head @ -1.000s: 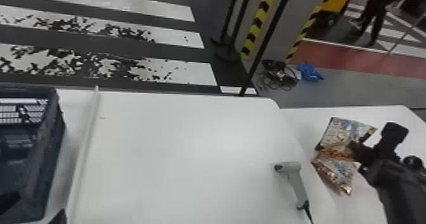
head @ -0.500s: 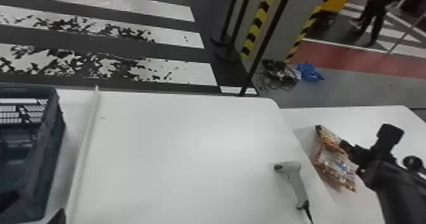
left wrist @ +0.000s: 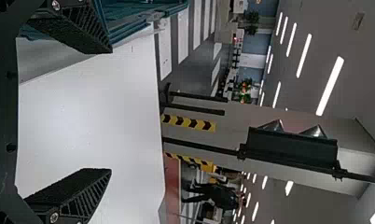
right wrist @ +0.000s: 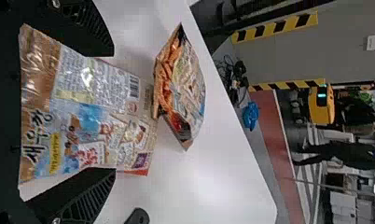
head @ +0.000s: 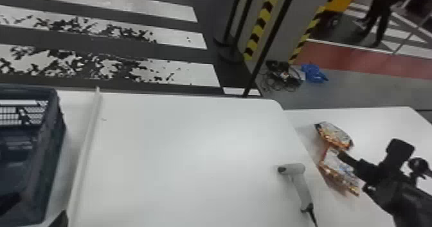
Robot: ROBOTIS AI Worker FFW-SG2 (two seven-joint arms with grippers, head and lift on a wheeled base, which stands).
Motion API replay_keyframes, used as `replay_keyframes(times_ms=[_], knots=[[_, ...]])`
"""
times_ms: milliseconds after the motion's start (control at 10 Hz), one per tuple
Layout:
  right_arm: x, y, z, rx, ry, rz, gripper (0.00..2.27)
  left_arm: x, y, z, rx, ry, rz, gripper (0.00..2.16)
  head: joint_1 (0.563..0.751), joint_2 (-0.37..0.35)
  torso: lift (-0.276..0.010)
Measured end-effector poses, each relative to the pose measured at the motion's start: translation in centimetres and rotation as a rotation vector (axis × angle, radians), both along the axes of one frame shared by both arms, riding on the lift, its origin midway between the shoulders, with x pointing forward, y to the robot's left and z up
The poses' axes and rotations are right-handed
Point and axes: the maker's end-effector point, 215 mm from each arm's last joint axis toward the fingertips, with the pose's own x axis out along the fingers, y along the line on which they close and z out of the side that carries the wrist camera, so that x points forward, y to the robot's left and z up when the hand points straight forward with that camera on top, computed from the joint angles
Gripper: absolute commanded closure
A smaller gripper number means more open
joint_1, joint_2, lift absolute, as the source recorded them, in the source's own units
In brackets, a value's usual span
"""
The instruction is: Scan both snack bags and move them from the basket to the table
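Released, with its two flat fingers wide apart, the right claw (head: 353, 171) hangs to the right of the scanner (head: 300, 184), over the nearer snack bag (head: 340, 170). That bag sits just right of the scanner on the adjoining tabletop (head: 385, 123), printed face up, and in the right wrist view it spreads behind the open fingers, a barcode near one edge. The farther snack bag (head: 336, 135) stands tilted on the same tabletop, right of the scanner and farther out, close by the first; whether the two touch, I cannot tell. So both bags are outside the basket (head: 48, 155), which is well to the left of the scanner. A raised white strip (head: 84, 155) runs between basket and scanner. The left claw (head: 41, 206) is parked near the basket, also well left of the scanner, its fingers spread with nothing between them. The scanner itself lies on the main tabletop (head: 193, 165), near its right edge, its cord (head: 310, 213) trailing toward the robot. Past the scanner, on the floor, lie tangled cables (head: 279, 77) and something blue and crumpled (head: 313, 73).
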Motion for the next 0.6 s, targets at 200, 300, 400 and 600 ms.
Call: replay_keyframes(times_ms=[200, 300, 400, 600], knots=[[-0.3, 6.3, 0.0, 0.103, -0.049, 0.126, 0.05, 0.3, -0.5, 0.0, 0.001, -0.003, -0.002, 0.09, 0.695, -0.350, -0.098], [-0.1, 9.4, 0.7, 0.121, -0.075, 0.173, 0.05, 0.5, -0.8, 0.1, 0.002, -0.004, -0.004, 0.09, 0.695, -0.350, -0.098], [0.4, 12.7, 1.9, 0.118, -0.110, 0.217, 0.05, 0.6, -1.0, 0.2, 0.002, -0.008, -0.005, 0.09, 0.695, -0.350, -0.098], [1.7, 20.1, 5.2, 0.091, -0.176, 0.333, 0.05, 1.0, -1.5, 0.7, 0.003, -0.017, -0.003, 0.08, 0.695, -0.350, -0.098]])
